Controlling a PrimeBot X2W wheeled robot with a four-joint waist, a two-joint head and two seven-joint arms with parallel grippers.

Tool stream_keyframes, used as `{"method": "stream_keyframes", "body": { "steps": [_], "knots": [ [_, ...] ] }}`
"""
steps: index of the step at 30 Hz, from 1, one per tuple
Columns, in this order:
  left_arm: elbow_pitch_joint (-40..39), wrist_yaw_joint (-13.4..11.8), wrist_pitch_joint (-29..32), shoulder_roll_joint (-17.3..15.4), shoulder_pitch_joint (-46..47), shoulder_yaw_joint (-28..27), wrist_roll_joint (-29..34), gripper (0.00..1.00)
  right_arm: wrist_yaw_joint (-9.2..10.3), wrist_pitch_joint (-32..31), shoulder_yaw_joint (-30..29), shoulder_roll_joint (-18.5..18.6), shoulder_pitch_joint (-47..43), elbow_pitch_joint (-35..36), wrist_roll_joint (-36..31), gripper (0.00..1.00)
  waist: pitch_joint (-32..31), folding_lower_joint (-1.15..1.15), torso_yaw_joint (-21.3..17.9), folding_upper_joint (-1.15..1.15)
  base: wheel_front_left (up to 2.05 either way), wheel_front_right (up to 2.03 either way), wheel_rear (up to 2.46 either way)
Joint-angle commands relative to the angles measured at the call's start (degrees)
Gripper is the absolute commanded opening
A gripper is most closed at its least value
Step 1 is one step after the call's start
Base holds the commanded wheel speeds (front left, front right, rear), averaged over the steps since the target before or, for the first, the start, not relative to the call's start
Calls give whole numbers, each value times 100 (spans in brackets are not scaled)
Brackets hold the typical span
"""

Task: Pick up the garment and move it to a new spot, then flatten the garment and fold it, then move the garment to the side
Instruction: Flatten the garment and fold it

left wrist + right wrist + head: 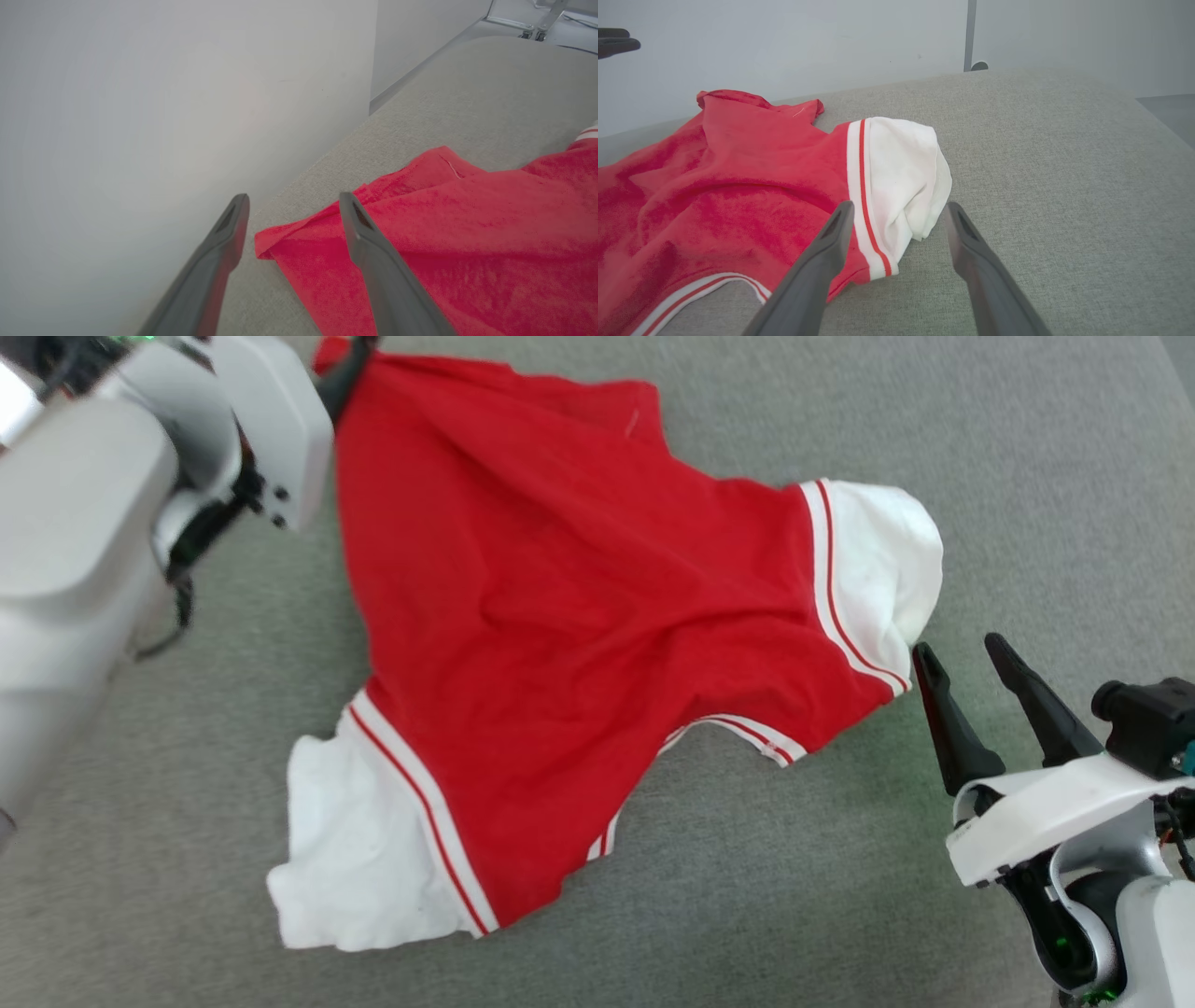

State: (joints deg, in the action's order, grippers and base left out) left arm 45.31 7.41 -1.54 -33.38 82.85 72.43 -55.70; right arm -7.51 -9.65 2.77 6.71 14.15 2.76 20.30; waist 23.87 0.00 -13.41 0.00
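Note:
The garment (560,616), a red T-shirt with white sleeves, lies spread and wrinkled on a grey fabric surface (1027,448). My left gripper (359,350) is at its far red corner. In the left wrist view that gripper (294,198) is open, and the garment's corner (467,242) lies loose on the surface between and under the fingers. My right gripper (957,646) stands open just short of one white sleeve (882,560). In the right wrist view its fingers (899,205) straddle that sleeve's (906,172) lower edge without touching it. The other white sleeve (355,840) lies bunched at the near left.
A pale wall (140,116) rises close behind the surface's far edge, beside my left gripper. A metal frame (528,23) stands past the far end. The surface drops off at its right edge to the floor (1171,112). Bare grey fabric extends right of the shirt.

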Motion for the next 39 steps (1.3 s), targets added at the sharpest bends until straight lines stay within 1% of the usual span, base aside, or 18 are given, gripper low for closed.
{"method": "stream_keyframes", "body": {
  "steps": [1, 10, 17, 18, 22, 25, 28, 30, 35, 39],
  "knots": [
    [-117, 9, 17, -16, -199, -24, -205, 100, 4, -30, -44, 39, -133, 22, -49, 100, -462, 0, 375, 0, 0, 0, 0],
    [-883, -12, 90, -169, -1280, -137, -1147, 100, 4, -201, -216, 118, -528, 120, -148, 100, -1422, 0, 977, 0, 0, 0, 0],
    [-1496, -294, 3, -400, -2168, -219, -1665, 100, 4, -130, -267, 184, -797, 221, -244, 100, -2013, 0, 1306, 0, 0, 0, 0],
    [-1496, -294, 3, -400, -2168, -219, -1665, 100, 4, -130, -267, 184, -797, 221, -244, 100, -2013, 0, 1306, 0, 0, 0, 0],
    [-1831, -459, -2, -542, -2634, -231, -1914, 100, 4, -64, -286, 225, -889, 236, -282, 100, -2245, 0, 1424, 0, 0, 0, 0],
    [-2063, -546, 91, -654, -2969, -260, -2225, 100, 4, -52, -335, 216, -936, 213, -326, 100, -2383, 0, 1475, 0, 0, 0, 0],
    [-2280, -585, 390, -788, -3232, -221, -2507, 100, 4, -95, -353, 219, -951, 230, -343, 100, -2464, 0, 1502, 0, 0, 0, 0],
    [-2404, -659, 660, -847, -3350, -215, -2745, 100, 4, -125, -375, 250, -944, 246, -349, 100, -2501, 0, 1513, 0, 0, 0, 0],
    [-2638, -845, 1632, -939, -3528, -175, -3430, 100, 4, -189, -426, 296, -832, 271, -342, 100, -2544, 0, 1498, 0, 0, 0, 0],
    [-2734, -1081, 2375, -959, -3600, -106, -3782, 100, 4, -248, -455, 327, -756, 290, -328, 100, -2542, 0, 1429, 0, 0, 0, 0]
  ]
}}
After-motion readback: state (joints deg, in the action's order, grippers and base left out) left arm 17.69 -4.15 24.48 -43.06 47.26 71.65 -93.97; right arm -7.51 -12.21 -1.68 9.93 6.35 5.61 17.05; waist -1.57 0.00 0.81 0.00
